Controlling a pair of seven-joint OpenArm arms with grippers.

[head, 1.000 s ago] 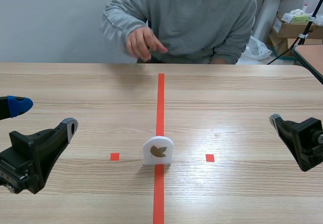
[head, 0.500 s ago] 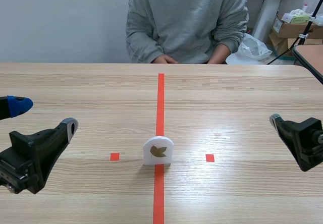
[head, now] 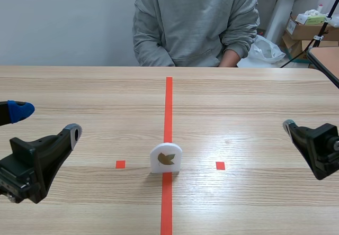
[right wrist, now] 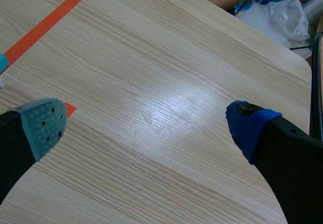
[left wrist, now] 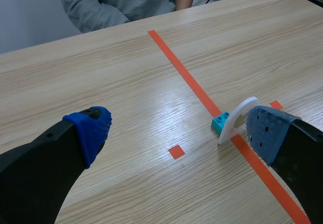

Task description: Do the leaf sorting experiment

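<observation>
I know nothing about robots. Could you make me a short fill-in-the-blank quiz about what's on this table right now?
1. The white arch-shaped card shows a brown ____.
2. It stands on the long orange-red tape line, between two small tape ____.
3. The left gripper and the right gripper both have their fingers ____, holding nothing.

Missing words: leaf; squares; open.
</observation>
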